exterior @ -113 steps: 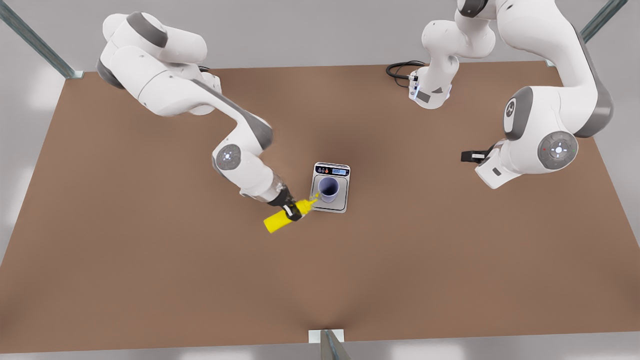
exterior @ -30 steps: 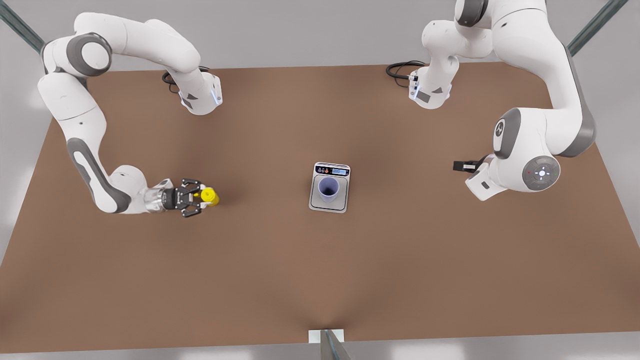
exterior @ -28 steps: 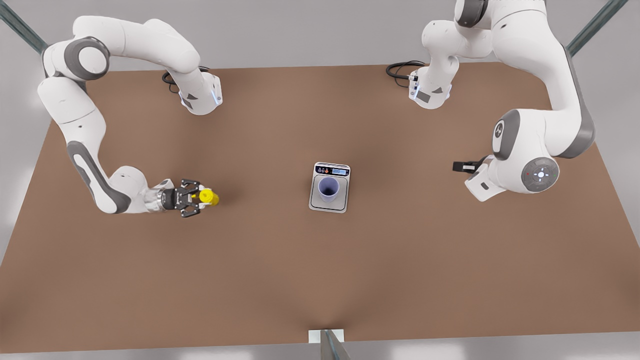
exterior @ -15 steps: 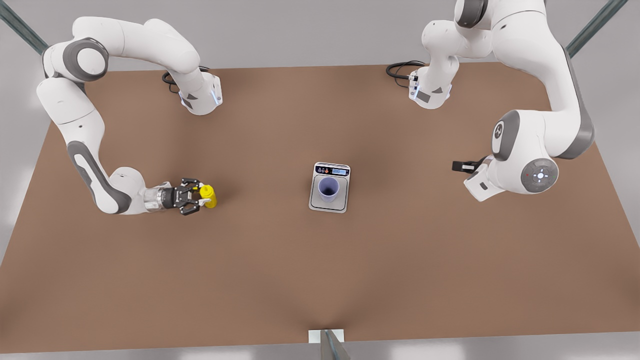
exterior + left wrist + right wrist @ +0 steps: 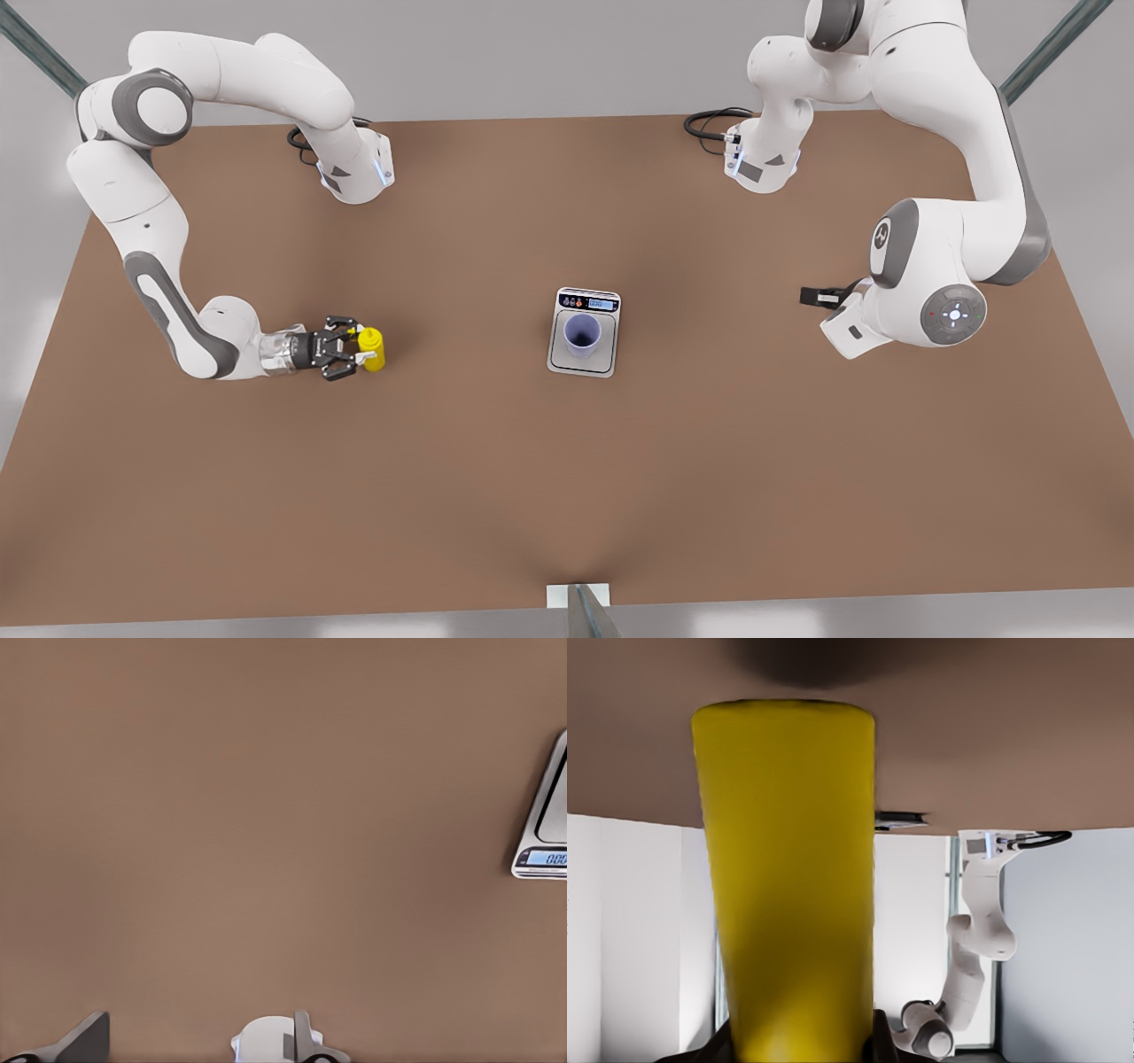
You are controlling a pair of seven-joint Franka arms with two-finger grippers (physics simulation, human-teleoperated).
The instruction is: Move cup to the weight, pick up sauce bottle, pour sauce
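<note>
The lavender-blue cup stands upright on the silver weight at mid-table; a corner of the weight also appears in the left wrist view. Far toward the front view's left, the yellow sauce bottle is held upright above the table. My right gripper reaches it level from the side, shut on the sauce bottle, with dark fingers against both its sides. My left gripper waits open above the table at the front view's right, nothing between its fingers.
The brown table stretches wide around the weight. Both arm bases with black cables sit at the far edge. A metal post stands at the near edge's middle.
The right gripper carried the bottle from its tilted pose over the cup away to the front view's left and still holds it above the table. The left arm only drifted slightly.
</note>
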